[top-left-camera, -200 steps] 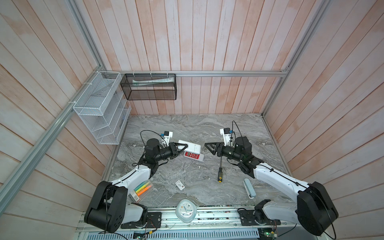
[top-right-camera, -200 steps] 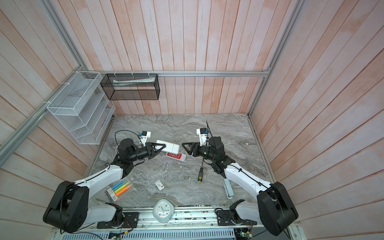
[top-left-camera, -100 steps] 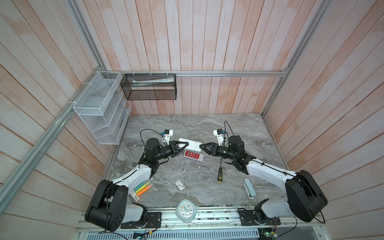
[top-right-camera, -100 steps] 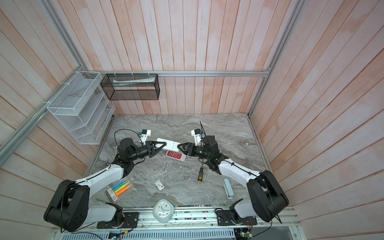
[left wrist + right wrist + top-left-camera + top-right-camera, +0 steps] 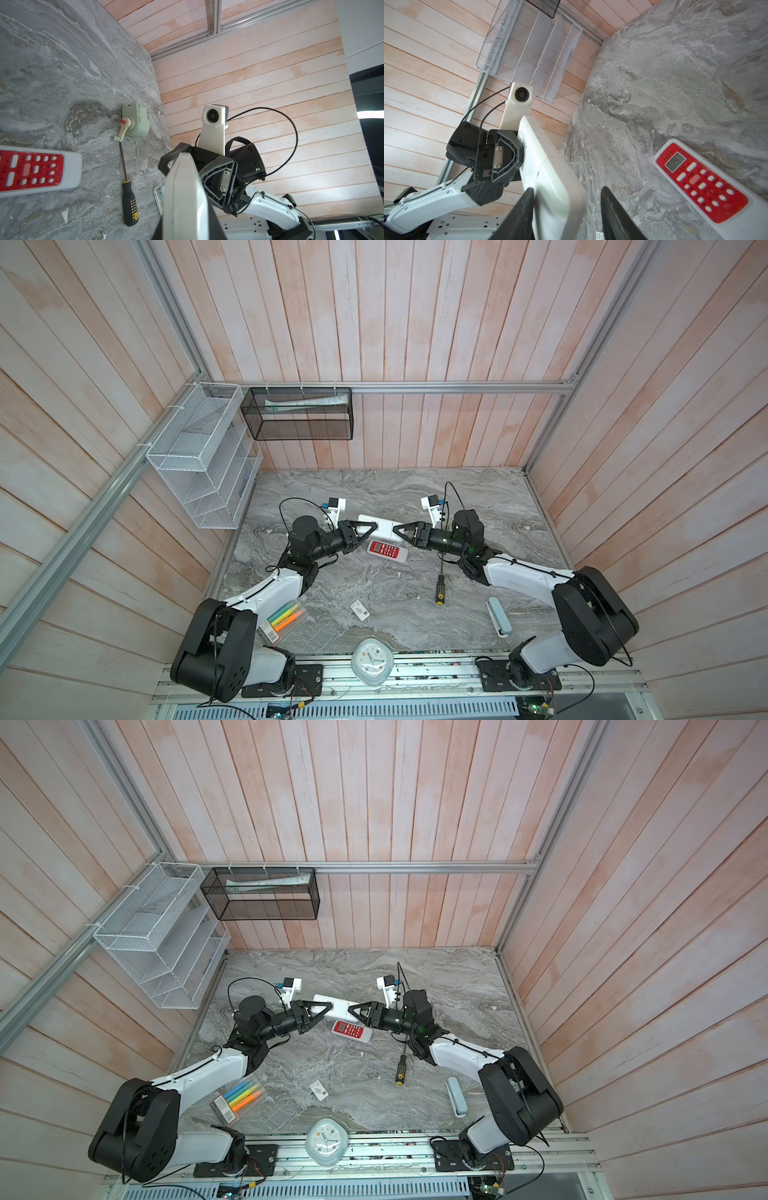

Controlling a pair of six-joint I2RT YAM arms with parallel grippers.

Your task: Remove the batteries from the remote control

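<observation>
Right fingers (image 5: 521, 214): parted astride one end of the white remote (image 5: 386, 526); one finger lies against its face, and the other stands apart from it.
Left fingers (image 5: 506, 153): clenched on the opposite end of the white remote.
Right gripper (image 5: 395, 528): reaches in from the right and is not yet closed on anything.
Left gripper (image 5: 373, 528): reaches in from the left, tip to tip with the right gripper, and bears the white remote.
White remote: spans the gap between the two grippers near the table's middle, raised off the table (image 5: 374, 489), with a broad face up.
Batteries: none shows in any view; whether they sit inside the white remote cannot be told.
Red-faced remote (image 5: 387, 551): lies flat on the table, buttons up, just below the grippers in both top views.
Screwdriver (image 5: 439, 593): black-and-yellow handle, lying on the table under the right arm.
Front edge: highlighter pack (image 5: 282, 616), small card (image 5: 359, 610), pale blue case (image 5: 498, 616) and clock (image 5: 372, 660), all well apart from the grippers.
</observation>
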